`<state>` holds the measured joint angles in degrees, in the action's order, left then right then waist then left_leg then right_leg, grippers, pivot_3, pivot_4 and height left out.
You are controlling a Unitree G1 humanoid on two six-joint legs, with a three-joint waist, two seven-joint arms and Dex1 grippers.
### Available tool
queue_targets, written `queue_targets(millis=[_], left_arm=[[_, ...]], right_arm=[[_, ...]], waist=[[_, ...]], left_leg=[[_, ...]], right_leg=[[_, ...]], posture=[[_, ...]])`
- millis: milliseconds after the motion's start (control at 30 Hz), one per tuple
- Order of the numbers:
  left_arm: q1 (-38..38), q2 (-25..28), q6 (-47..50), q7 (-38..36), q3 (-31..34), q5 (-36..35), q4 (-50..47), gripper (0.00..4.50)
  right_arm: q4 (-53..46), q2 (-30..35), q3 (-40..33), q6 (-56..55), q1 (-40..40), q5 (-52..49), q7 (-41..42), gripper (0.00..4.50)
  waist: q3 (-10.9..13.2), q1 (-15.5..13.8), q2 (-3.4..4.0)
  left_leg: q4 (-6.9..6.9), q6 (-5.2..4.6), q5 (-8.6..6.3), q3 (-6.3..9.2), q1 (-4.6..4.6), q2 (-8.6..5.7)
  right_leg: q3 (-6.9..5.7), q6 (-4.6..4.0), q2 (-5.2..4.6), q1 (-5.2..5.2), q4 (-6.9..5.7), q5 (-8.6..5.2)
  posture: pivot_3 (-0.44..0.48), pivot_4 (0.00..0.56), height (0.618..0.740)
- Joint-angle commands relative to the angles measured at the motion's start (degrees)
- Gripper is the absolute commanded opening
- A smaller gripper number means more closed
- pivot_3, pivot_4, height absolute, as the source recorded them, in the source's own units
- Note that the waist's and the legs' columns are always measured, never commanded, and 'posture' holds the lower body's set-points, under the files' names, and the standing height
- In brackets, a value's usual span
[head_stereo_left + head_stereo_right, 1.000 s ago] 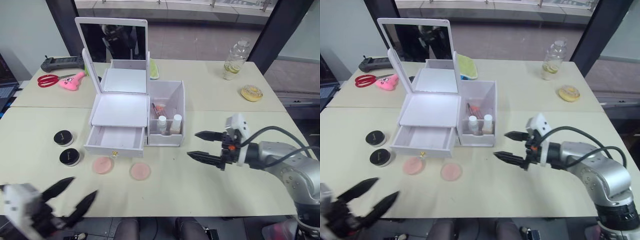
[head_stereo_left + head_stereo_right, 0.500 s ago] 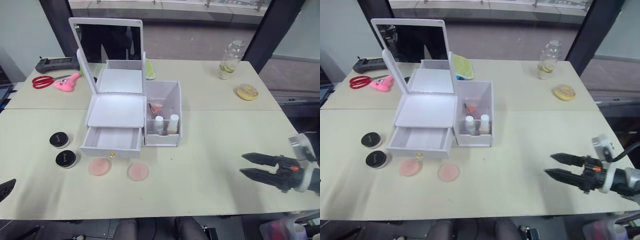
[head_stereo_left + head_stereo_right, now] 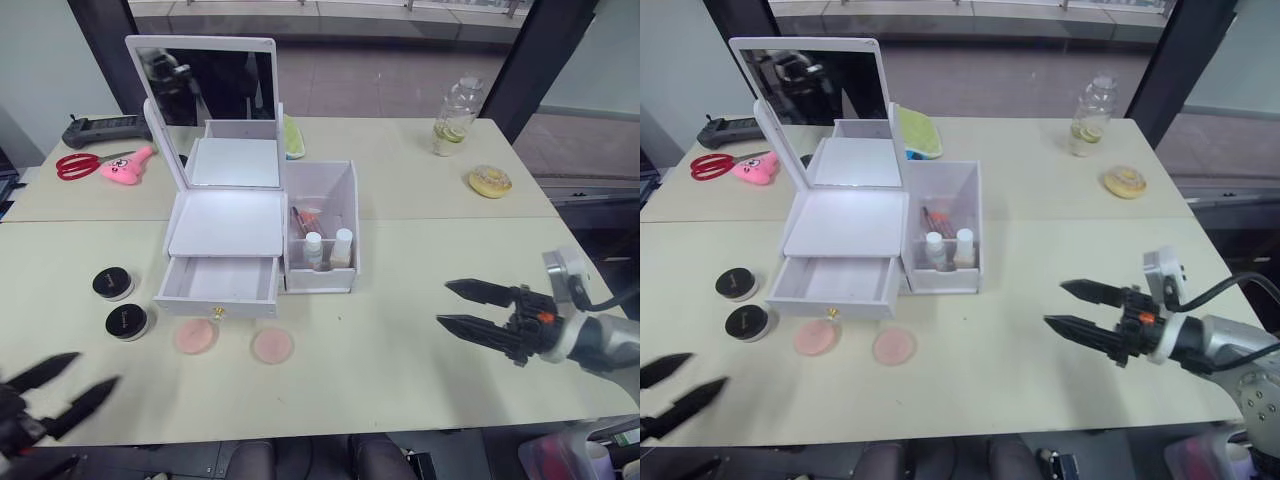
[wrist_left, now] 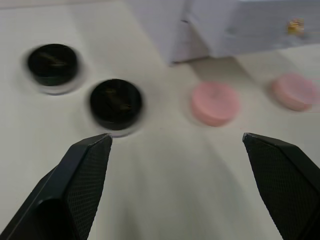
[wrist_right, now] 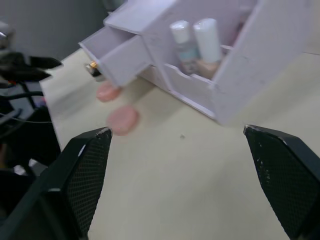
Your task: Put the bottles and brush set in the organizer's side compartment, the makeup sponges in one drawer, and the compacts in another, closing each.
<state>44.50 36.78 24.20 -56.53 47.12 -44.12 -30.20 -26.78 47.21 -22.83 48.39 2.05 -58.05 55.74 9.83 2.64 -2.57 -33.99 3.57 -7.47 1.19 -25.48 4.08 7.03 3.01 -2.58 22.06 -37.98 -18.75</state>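
The two bottles (image 3: 327, 247) and the brush set (image 3: 301, 221) are already seen standing in the side compartment (image 3: 350, 190) of the organizer (image 3: 225, 220). One drawer (image 3: 220, 281) is pulled open and nothing is seen in it. The two makeup sponges (image 3: 194, 336) are lying flat on the table (image 3: 420, 240) just in front of that open drawer, side by side and a little apart. The two compacts (image 3: 127, 321) are sitting near each other on the table, off to the left of the drawer.

The left gripper (image 3: 55, 388) is held low at the near left corner of the table, and its fingers are spread wide with nothing between them. The right gripper (image 3: 468, 306) is held out over the right side of the table, well apart from the organizer. Its fingers are spread wide too, and nothing is held.

The sponges are probably to be picked up next. They lie ahead of the left gripper and a bit to its right (the left sponge sits between the fingers in the left wrist view, farther off than the closest compact). The left arm is nearer to them – the right arm would have to be reached far across. The sponges are round, so no long side needs to be lined up – but they are flat, so a low grip at the edges would likely be needed.
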Motion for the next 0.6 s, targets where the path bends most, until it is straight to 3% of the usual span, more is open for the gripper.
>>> queue_targets(millis=[33,200,300,400,600], left_arm=[[2.2,-5.2,-1.9,4.7,-9.0,3.8,-11.5,4.49],[0.0,-14.6,-4.6,17.6,-30.6,18.3,-21.0,4.49],[-4.2,-17.7,-3.9,25.2,-39.9,25.6,-22.2,4.49],[-8.9,-18.7,-3.4,29.5,-42.9,29.6,-19.6,4.49],[-14.6,-15.1,-2.8,29.3,-46.3,32.6,-13.5,4.49]], right_arm=[[-3.3,-1.0,3.2,1.5,4.2,-3.4,-3.5,4.5],[-3.4,-3.8,9.7,2.8,13.9,-3.0,-9.3,4.5],[-2.7,-4.1,11.9,3.6,17.5,-3.0,-10.8,4.5],[-3.1,-3.2,13.8,3.9,19.9,-2.6,-9.4,4.5],[-3.4,-2.0,16.3,3.1,26.7,-1.5,-7.1,4.5]], waist=[[0.0,0.0,-0.01],[0.0,-0.3,0.03],[0.0,-0.5,0.03],[0.0,-0.5,0.03],[0.0,-0.1,0.17]], left_leg=[[-0.01,-0.01,0.0,0.0,0.0,-0.01],[-0.2,-0.14,0.09,0.09,-0.02,-0.07],[-0.26,-0.16,0.1,0.14,-0.03,-0.11],[-0.3,-0.17,0.1,0.19,-0.07,-0.11],[-0.27,-0.18,0.1,0.19,-0.05,-0.11]], right_leg=[[0.02,0.0,0.0,-0.01,-0.01,0.0],[0.04,0.23,0.05,-0.14,0.0,0.12],[0.03,0.33,0.05,-0.18,-0.02,0.16],[-0.02,0.39,0.07,-0.45,-0.04,0.19],[-0.02,0.42,0.08,-0.43,-0.07,0.18]], posture=[[0.0,0.15,0.74],[0.0,0.15,0.74],[0.0,0.15,0.74],[0.0,0.15,0.74],[0.0,0.15,0.74]])
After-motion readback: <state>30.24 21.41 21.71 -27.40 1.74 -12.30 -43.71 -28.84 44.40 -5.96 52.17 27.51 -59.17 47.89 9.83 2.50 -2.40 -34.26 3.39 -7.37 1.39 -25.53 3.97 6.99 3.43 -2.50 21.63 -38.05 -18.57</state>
